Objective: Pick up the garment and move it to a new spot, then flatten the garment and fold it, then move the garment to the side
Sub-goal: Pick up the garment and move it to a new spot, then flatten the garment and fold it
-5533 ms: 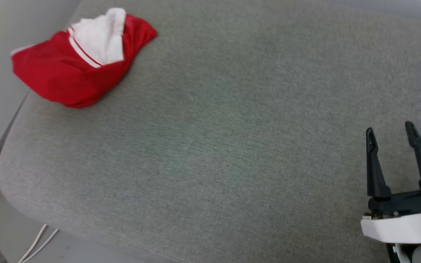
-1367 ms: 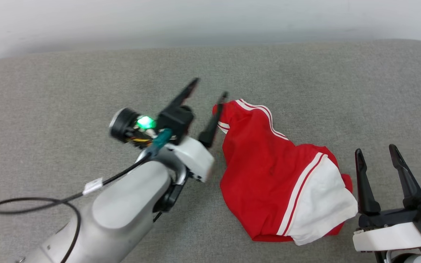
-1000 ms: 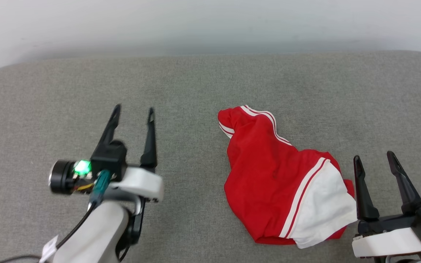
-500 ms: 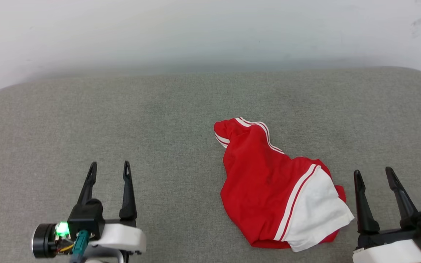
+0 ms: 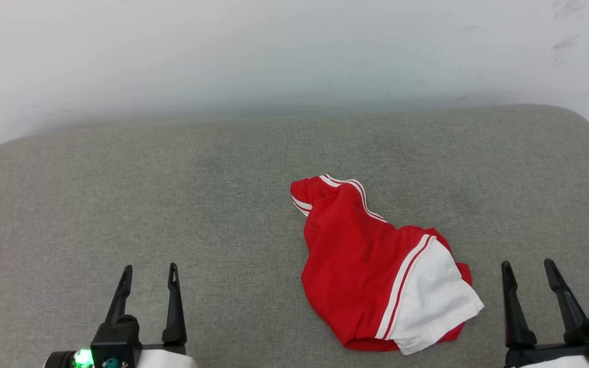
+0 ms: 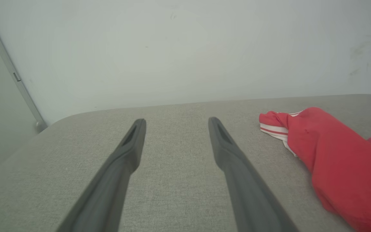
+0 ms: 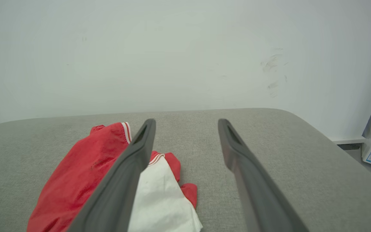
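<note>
Now both pinchers are wide open and hold nothing: the left gripper [image 5: 150, 269] sits low, well apart from the garment [image 5: 356, 266], and the right gripper [image 5: 527, 265] sits near its white sleeve [image 5: 432, 301], both pointing at the wall [image 5: 274, 51]. The garment lies in a crumpled heap on the grey cushion [image 5: 197, 194] between them. I think flattening comes next, so each arm must reach in, pinch an edge and pull.

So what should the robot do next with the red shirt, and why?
Probably reach the right gripper to the white sleeve beside it and pinch its edge. The shirt lies bunched on the cushion, not flat, and both grippers are open, touching nothing; the left gripper is farther off.
</note>
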Robot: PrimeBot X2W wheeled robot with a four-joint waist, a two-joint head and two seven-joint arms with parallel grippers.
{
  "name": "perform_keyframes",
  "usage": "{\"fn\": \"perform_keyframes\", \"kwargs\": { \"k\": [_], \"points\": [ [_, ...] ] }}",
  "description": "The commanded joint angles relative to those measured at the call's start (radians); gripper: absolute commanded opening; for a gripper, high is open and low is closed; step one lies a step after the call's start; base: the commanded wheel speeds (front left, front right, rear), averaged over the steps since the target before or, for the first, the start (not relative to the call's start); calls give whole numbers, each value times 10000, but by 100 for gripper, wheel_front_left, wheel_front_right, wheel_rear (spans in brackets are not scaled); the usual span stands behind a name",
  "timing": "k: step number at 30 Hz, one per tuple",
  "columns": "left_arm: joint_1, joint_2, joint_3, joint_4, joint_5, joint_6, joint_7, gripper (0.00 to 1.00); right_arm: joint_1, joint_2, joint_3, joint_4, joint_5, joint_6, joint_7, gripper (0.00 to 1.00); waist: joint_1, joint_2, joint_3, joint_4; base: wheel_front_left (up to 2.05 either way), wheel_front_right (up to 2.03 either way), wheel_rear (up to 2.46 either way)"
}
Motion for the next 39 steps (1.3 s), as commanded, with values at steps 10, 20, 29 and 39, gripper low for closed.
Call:
{"fn": "perform_keyframes", "kwargs": {
  "k": [10,20,29,39],
  "points": [
    [300,-461,545,21,441,-582,-26,100,258,7,105,55,112,-7,-24,100,0,0,-139,55,0,0,0],
    [377,-699,904,75,625,-949,-26,100,86,6,89,-25,-9,-7,-24,100,0,0,-169,62,0,0,0],
    [211,-834,992,166,669,-1141,-26,100,-1007,6,-230,-583,-546,-7,-26,100,0,0,-78,174,0,0,0],
    [112,-920,1075,147,711,-1199,-26,100,-3614,-1515,1372,520,-1331,-10,153,100,0,0,282,6,0,0,0]
  ]
}}
